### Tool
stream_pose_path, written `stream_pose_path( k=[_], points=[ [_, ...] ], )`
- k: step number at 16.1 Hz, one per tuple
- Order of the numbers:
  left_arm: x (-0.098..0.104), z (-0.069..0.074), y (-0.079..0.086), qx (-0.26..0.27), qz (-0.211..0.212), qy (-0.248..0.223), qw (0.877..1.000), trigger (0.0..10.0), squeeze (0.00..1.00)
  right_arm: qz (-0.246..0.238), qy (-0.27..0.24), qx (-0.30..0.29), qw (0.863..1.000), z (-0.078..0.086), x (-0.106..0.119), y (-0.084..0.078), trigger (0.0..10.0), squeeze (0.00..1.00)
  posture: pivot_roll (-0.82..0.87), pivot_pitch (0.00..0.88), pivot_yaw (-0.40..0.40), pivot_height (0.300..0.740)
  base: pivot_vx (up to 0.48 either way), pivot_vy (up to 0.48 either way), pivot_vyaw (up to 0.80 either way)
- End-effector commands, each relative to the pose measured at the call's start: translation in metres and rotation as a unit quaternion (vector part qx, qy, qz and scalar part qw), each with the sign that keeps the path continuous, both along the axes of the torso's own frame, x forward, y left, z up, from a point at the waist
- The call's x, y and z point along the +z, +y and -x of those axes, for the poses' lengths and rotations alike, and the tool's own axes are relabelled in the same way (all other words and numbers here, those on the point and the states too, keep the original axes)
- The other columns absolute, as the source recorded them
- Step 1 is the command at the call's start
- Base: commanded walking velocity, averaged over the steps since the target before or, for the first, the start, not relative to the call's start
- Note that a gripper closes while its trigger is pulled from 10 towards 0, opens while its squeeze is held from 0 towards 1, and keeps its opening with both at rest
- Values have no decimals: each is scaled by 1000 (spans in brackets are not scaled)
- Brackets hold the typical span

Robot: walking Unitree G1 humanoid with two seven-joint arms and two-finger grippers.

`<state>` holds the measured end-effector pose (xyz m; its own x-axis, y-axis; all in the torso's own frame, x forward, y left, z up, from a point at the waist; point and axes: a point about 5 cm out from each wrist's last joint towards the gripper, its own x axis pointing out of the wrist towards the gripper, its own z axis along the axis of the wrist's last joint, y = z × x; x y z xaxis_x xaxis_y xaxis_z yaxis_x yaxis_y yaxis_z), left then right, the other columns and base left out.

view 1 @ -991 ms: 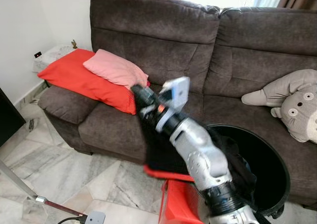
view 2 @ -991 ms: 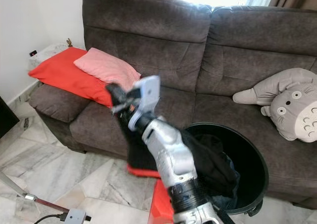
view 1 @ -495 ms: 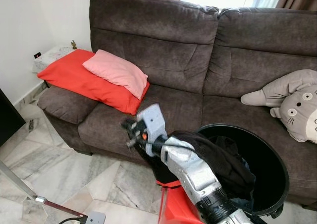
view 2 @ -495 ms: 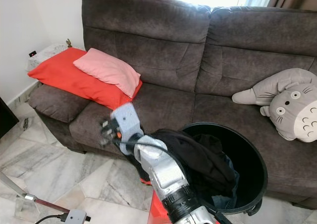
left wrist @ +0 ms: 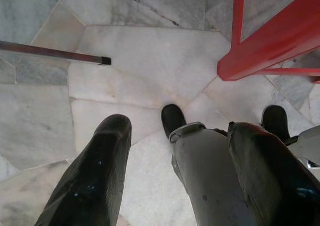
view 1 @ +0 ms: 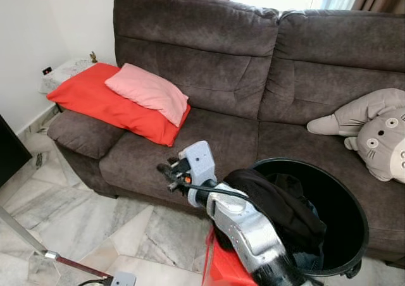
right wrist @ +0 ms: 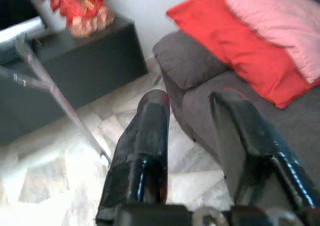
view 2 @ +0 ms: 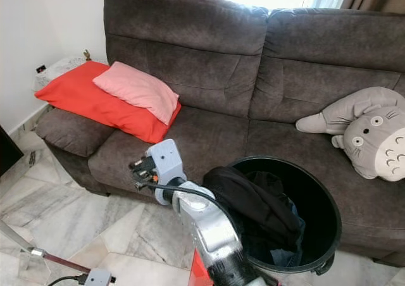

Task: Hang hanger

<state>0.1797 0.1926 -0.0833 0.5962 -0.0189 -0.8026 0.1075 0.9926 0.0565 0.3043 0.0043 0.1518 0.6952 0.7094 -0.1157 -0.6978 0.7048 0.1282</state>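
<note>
My right gripper is held out low in front of the sofa seat, open, with nothing between its fingers. A black garment lies draped over the near rim of a round black bin, just behind my right forearm. I cannot make out a hanger in it. A red frame stands on the floor under that arm, and it also appears in the left wrist view. My left gripper hangs open over the marble floor beside my leg.
A dark brown sofa spans the back, with a red cushion, a pink pillow and a grey plush toy. A metal rack leg crosses the floor at the lower left. A black cabinet stands to the left.
My right arm has dropped from in front of the sofa back to seat height. It has let go of the black garment, which now rests on the bin's rim.
</note>
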Motion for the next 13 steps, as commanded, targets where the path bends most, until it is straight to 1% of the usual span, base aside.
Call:
stream_pose_path(
  k=[1,2,3,4,5,6,7,8,9,10,11,12,13],
  points=[
    [-4,7,-1,-6,-2,18,1000,10000,0,-24,-19,-34,999,0,14,-11,10000,1000,-134,54,20,740,0,0,0],
    [-4,7,-1,-6,-2,18,1000,10000,0,-23,-33,-46,998,0,16,-16,10000,1000,-136,54,19,740,0,0,0],
    [-4,8,-1,-5,-3,21,1000,10000,0,-11,-58,-72,996,3,19,-28,10000,1000,-139,55,19,740,0,0,0],
    [-5,10,1,-5,-5,24,1000,10000,0,34,-112,-126,985,7,23,-53,10000,1000,-144,54,18,740,0,0,0],
    [-5,10,1,-5,-6,25,1000,10000,0,55,-128,-151,979,9,23,-64,10000,1000,-145,54,20,740,0,0,0],
    [-5,11,1,-7,-6,26,1000,10000,0,71,-134,-185,971,12,22,-80,10000,1000,-153,54,19,740,0,0,0],
    [-6,11,1,-8,-6,28,1000,10000,0,104,-142,-235,956,15,19,-103,10000,1000,-159,56,21,740,0,0,0],
    [-6,12,2,-6,-6,29,1000,10000,0,133,-152,-247,948,19,14,-117,10000,282,-167,58,23,740,0,0,0],
    [-6,12,2,-7,-6,30,1000,10000,0,138,-146,-255,946,23,11,-125,10000,0,-170,59,24,740,0,0,0],
    [-6,11,2,-11,-9,29,999,10000,0,141,-137,-261,945,31,6,-140,10000,0,-174,58,28,740,0,0,0],
    [-6,12,3,-6,-9,29,1000,10000,0,164,-132,-251,945,37,2,-153,10000,0,-173,57,27,740,0,0,0],
    [-6,12,4,-4,-10,30,999,10000,0,192,-123,-215,950,45,-2,-162,10000,0,-173,57,28,740,0,0,0],
    [-6,12,5,-4,-11,31,999,10000,0,228,-113,-182,950,51,-6,-172,10000,0,-180,59,29,740,0,0,0]
  ],
)
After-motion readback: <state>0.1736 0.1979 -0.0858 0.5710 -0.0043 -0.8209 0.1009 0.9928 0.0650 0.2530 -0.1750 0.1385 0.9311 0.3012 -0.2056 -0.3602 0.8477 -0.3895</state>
